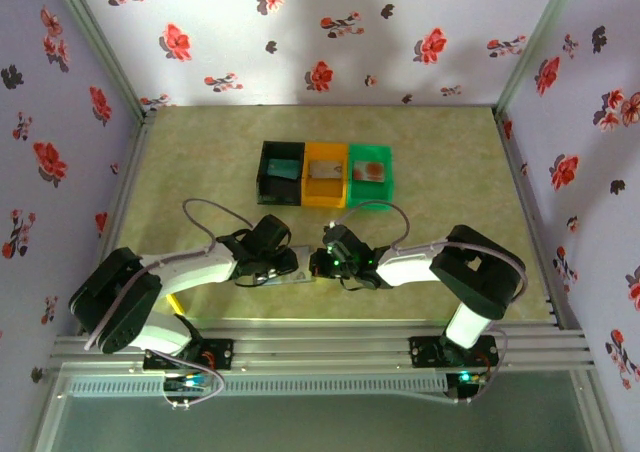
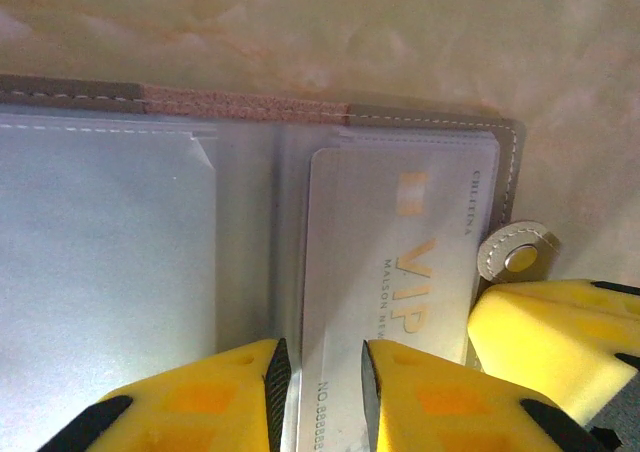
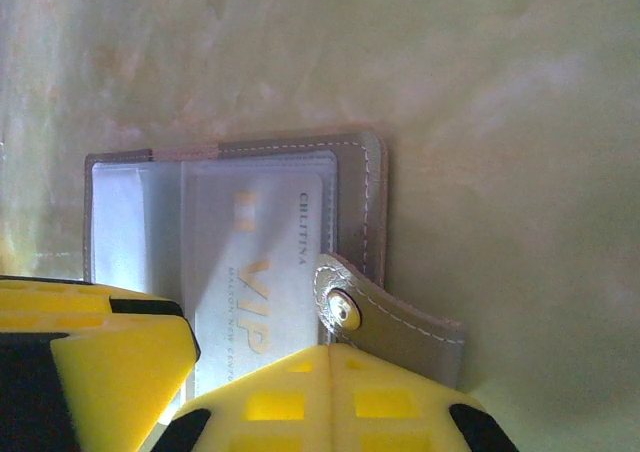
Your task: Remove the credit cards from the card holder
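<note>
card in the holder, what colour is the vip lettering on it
Gold, on a pale silvery card; clearest in the left wrist view.

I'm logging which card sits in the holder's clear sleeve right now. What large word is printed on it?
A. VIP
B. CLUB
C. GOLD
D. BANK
A: the pale card tucked in the clear sleeve of the open card holder carries large gold letters reading VIP, legible in both wrist views.
</note>
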### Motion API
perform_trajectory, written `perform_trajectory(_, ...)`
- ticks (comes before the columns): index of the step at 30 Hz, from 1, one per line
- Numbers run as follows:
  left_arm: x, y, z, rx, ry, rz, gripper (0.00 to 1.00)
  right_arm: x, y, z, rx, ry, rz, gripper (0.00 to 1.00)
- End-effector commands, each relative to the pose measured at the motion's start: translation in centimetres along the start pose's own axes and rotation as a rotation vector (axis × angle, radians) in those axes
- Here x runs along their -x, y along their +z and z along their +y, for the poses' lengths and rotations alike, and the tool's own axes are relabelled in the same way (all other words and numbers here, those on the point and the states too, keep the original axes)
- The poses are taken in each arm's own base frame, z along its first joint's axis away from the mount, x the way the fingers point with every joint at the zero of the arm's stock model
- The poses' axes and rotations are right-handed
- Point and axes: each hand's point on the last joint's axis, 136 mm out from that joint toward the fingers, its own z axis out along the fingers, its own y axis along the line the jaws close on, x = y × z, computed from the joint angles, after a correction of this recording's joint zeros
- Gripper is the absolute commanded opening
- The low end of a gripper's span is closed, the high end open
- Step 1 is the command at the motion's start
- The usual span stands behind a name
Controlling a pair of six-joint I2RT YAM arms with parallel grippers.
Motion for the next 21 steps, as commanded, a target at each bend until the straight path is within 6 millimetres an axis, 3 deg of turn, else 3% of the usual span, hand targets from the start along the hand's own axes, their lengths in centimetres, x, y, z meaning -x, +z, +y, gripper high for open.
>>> perform_trajectory(1, 0.24, -0.02, -0.28, 0.005, 0.028, -0.017, 0.3, -1.13, 0.44, -2.36, -0.067, 0.012, 0.032, 0.03)
perform_trajectory(21, 0.8, -0.45, -0.48, -0.029, 0.018, -0.065, 0.25, -1.35, 0.74, -2.57, -0.061, 0.022, 0.037, 0.02)
